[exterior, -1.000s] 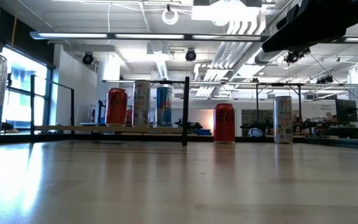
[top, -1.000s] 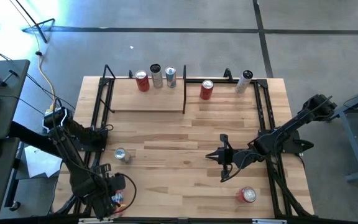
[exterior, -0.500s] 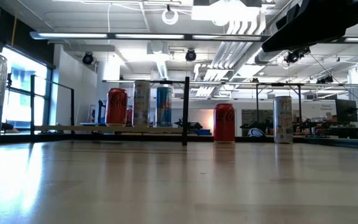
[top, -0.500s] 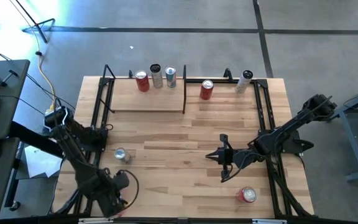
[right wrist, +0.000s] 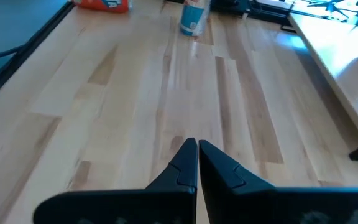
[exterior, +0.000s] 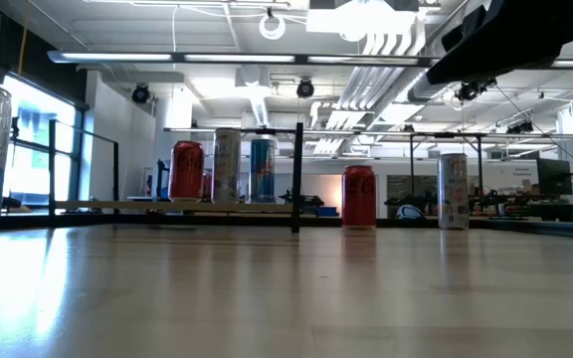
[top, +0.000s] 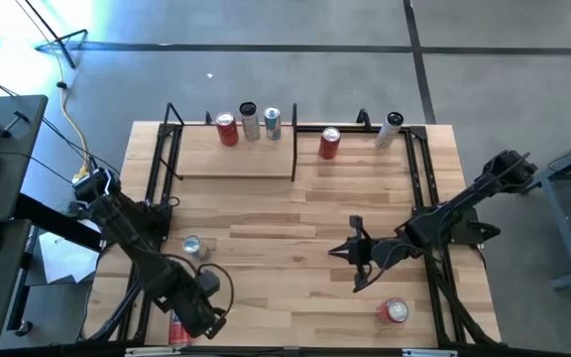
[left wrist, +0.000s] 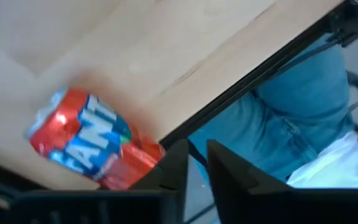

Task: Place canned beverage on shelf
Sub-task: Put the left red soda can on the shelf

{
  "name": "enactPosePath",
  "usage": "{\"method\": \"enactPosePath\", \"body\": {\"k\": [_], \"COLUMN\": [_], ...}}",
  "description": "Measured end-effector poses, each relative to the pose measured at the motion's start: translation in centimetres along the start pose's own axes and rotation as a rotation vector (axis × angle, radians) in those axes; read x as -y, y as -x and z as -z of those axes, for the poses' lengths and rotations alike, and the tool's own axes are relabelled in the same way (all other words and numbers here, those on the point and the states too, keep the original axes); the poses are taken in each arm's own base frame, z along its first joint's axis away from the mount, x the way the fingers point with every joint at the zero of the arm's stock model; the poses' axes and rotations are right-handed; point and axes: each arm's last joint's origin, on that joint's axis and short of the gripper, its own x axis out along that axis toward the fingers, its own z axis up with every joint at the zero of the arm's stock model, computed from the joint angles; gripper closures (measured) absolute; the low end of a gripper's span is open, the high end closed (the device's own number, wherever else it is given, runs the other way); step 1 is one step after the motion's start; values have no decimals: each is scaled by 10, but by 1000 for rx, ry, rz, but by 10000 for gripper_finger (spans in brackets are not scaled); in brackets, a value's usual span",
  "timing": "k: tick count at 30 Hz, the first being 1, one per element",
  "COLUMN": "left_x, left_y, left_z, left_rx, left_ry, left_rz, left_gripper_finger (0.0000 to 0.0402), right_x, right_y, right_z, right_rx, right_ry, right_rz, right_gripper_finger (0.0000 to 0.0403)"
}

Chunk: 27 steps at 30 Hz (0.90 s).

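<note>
Three cans on the shelf (top: 236, 164) at far left: red can (top: 227, 130), silver can (top: 250, 121), blue-silver can (top: 273, 123), lined up along its far edge. Shelf is a pale wood platform; a thin upright end panel (top: 294, 142) closes its right side, with black frame around.

Right of that panel, on the table (top: 295, 213) itself: second red can (top: 329, 143), then a tall white-silver can (top: 390, 130) by the far right corner.

More loose cans: a silver-blue one (top: 193, 247) upright at mid-left of the table, and a silver-topped red one (top: 396, 311) upright at near right.

Orange Fanta can (left wrist: 89, 140) lies on its side at the near-left edge of the table, right by the black edge rail, just beside the left gripper (left wrist: 191, 163). In the high view it shows as a red-orange patch under the left arm. Its label is orange-red with blue and white lettering. Left fingers stand slightly apart with a narrow gap; nothing sits between them, and the can is off to one side of the tips.

A person in blue jeans (left wrist: 291, 118) is close beyond that near edge, seen in the left wrist view.

Right gripper (right wrist: 197, 147) hovers over bare table at mid-right, fingers pressed together, holding nothing.
</note>
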Motion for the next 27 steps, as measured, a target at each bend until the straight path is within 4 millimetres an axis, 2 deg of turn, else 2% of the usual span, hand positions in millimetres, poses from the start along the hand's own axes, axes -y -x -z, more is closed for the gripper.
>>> {"method": "enactPosePath", "body": {"k": [6,10,13,18,23,27], "left_x": [-7,-13,-13,-13,-14,-15], "left_y": [-10,-32,-47,-62,-71,-77], "left_z": [18,29,33,34,33,24], "left_rx": [11,-7,-59,-51,-31,12], "left_ry": [136,202,204,183,136,100], "left_rz": [-68,-187,-251,-283,-293,-262], "left_gripper_finger": [235,166,129,102,99,98], "right_x": [-5,-9,-10,-10,-10,-10], "right_y": [3,5,5,5,5,5], "right_z": [1,1,1,1,1,1], "right_rx": [3,6,7,7,7,8], "right_ry": [11,20,22,21,19,21], "right_rz": [-25,-38,-41,-39,-39,-38], "right_gripper_finger": [403,403,403,403,403,403]}}
